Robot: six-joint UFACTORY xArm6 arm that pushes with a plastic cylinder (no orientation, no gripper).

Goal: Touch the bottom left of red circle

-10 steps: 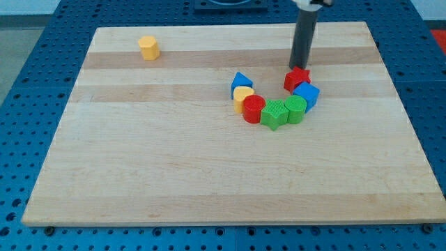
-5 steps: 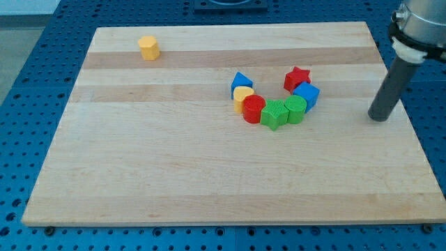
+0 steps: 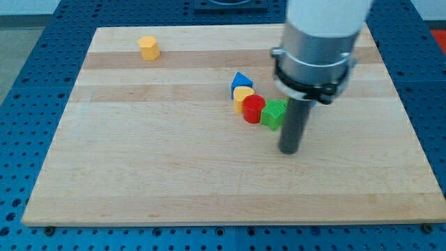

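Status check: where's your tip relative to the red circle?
My tip down on the wooden board, lower right of red circle block, not touching. Green star block sits between. Arm hides blocks behind.

I can read no text, label, brand, number or sign anywhere: not on my arm, the blocks, or the wooden board.

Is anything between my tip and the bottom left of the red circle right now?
Partly. Your tip sits on bare board toward the view's bottom right of the red circle, with the green block between them. The circle's bottom-left side faces bare wood, so circling under the green block looks like the clear way in.
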